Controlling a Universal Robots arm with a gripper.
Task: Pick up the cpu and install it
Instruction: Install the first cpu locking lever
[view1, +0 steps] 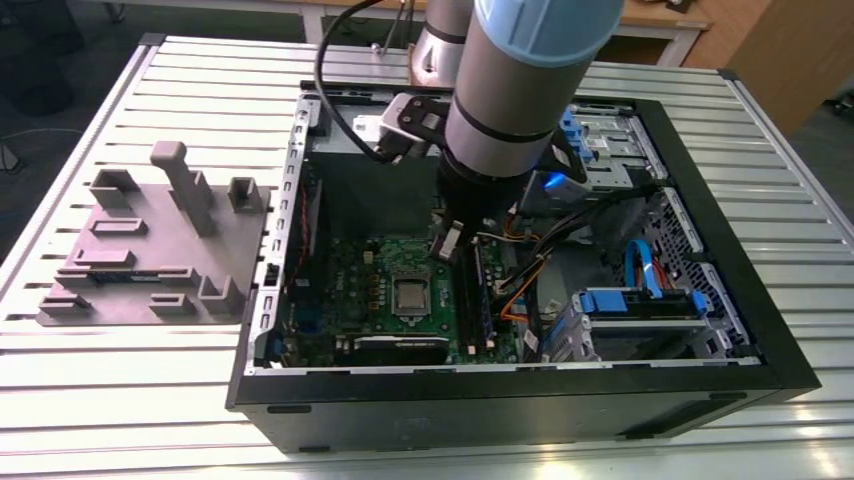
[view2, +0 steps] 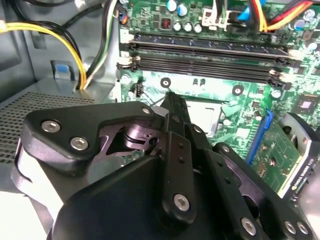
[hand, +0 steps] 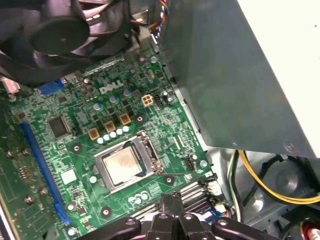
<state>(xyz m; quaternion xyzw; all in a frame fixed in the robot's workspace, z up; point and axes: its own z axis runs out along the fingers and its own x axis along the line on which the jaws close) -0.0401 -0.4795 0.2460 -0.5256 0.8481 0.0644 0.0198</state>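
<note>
A table (view1: 120, 400) of pale ribbed metal slats carries everything. On it, towards the exterior view's right, lies an open black computer case (view1: 534, 415) on its side, its inside facing up — it covers much of the surface. Just beside the case, on the exterior view's left, rests a flat grey fixture tray (view1: 154, 255) with several upright blocks and posts rising from it.

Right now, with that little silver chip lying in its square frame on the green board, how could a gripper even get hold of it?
Probably from straight above, pinching two opposite thin edges. The cpu lies flat, face up, in its socket on the motherboard, so only its rim offers purchase. The metal frame sits close around it, leaving little room. The gripper hangs above the board, beside the socket.
</note>
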